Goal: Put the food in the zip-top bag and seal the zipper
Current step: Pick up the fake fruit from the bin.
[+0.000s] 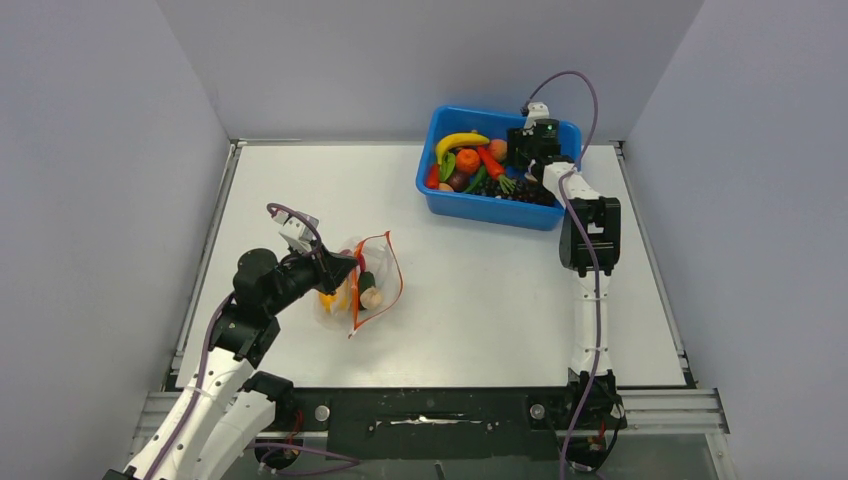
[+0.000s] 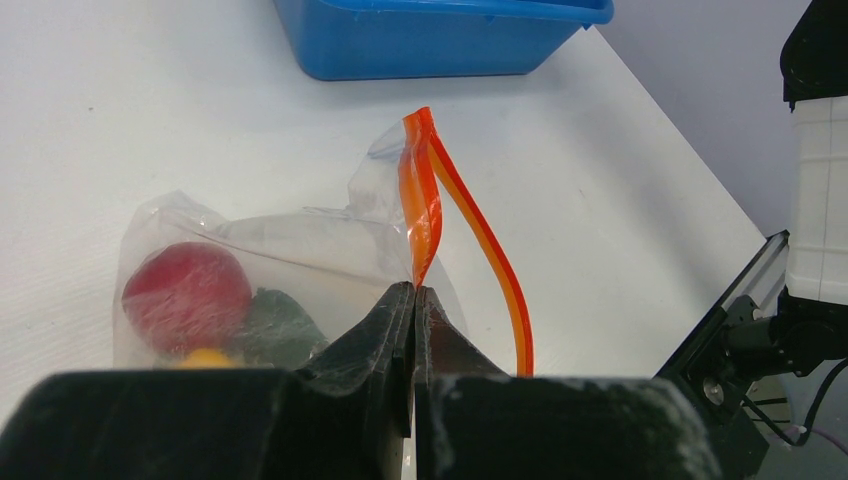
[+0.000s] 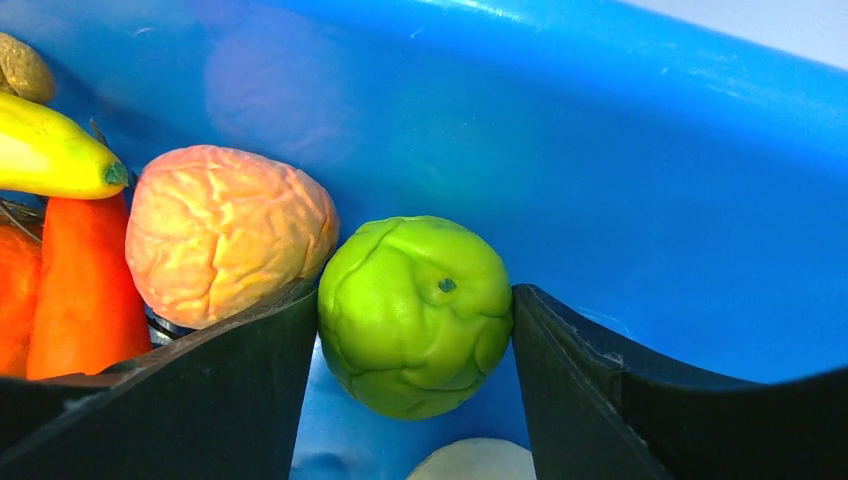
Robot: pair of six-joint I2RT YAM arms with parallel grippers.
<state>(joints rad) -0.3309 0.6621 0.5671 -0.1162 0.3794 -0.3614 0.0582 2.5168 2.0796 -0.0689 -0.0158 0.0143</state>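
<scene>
White bench [image 1: 480, 290]: one bag [image 2: 300, 250] toward near-left corner, one blue bin [image 1: 480, 206] at far edge. Left gripper [image 2: 413, 300] pinches zipper [image 2: 421, 200]; right gripper [image 3: 415, 300] clasps one green fruit [image 3: 415, 330].

You are facing the blue bin wall [image 3: 600, 150] at twelve o'clock; the peach [image 3: 225, 235] is crowding the green fruit [image 3: 415, 315] at ten o'clock.

Table [image 1: 480, 300] was white, walls [image 1: 100, 150] pale grey. Bin [image 1: 480, 208] was bright blue. Zip-top bag [image 2: 300, 240] was clear and shiny. Zipper [image 2: 420, 200] showed orange-red, with paler yellow-orange line along it. Seen through bag: red apple [image 2: 185, 295], dark green piece [image 2: 275, 325], yellow piece [image 2: 205, 357]. In bin: green round fruit [image 3: 415, 315] was lime, creased; peach [image 3: 225, 235] pinkish-orange, veined all over; banana [image 3: 50, 155] yellow, green tip; carrot [image 3: 85, 290] orange. Left gripper [image 2: 413, 290] and right gripper [image 3: 415, 300] were black. Cables [image 1: 580, 90] were purple.
</scene>
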